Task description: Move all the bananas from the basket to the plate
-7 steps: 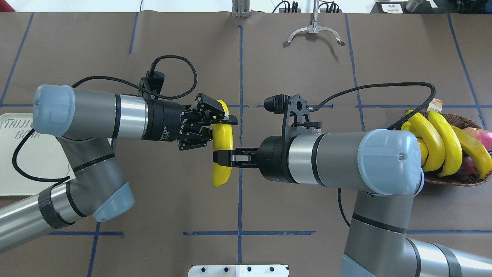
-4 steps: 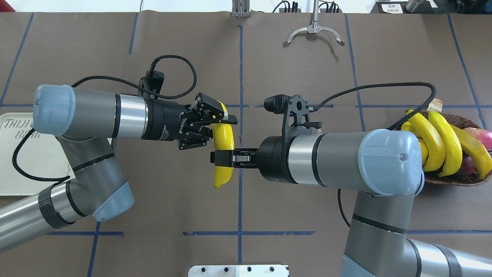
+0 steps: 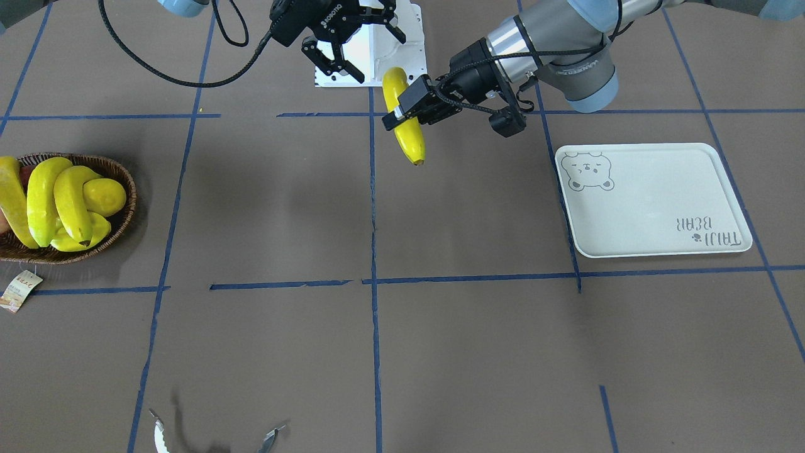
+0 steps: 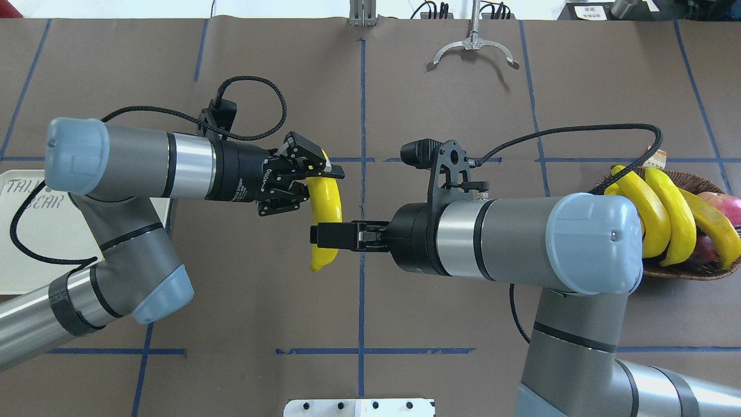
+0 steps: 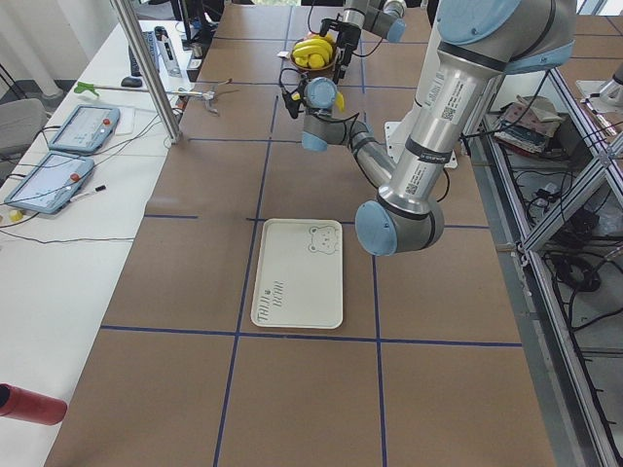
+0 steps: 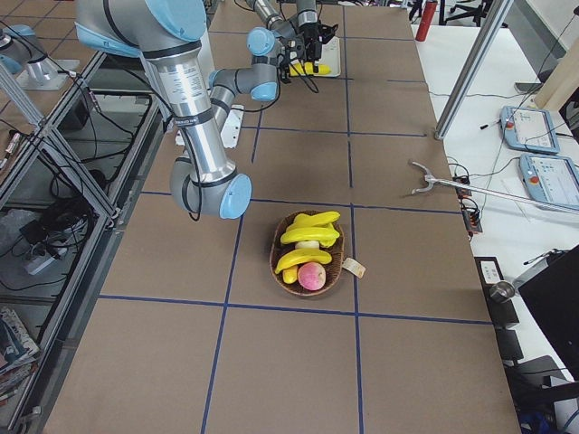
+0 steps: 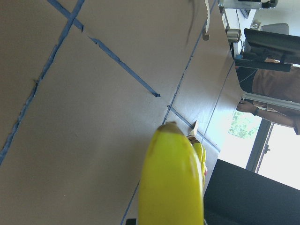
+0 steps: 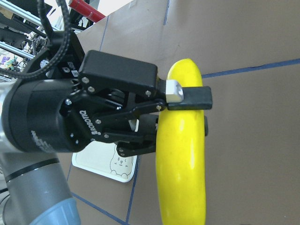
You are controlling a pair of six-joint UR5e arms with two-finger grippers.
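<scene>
One yellow banana (image 4: 325, 202) hangs in the air over the table's middle, also in the front view (image 3: 405, 132). My left gripper (image 4: 321, 182) is shut on its far end; the right wrist view shows a pad pressed on the banana (image 8: 183, 164). My right gripper (image 4: 318, 234) stands open by the banana's near end, its fingers spread apart in the front view (image 3: 377, 56). Three more bananas (image 4: 666, 208) lie in the wicker basket (image 4: 683, 269) at the right. The off-white bear plate (image 3: 654, 201) lies bare at the robot's left, partly under the left arm (image 4: 35, 255).
The basket also holds a round lemon (image 3: 104, 195) and a reddish fruit (image 4: 723, 205); a paper tag (image 3: 19, 289) lies beside it. Metal tongs (image 4: 472, 46) lie at the far edge. A white mount plate (image 4: 359, 407) sits by the robot's base.
My left gripper has moved the banana a little left and away from the robot. The right gripper stays by the banana's near end and has opened.
</scene>
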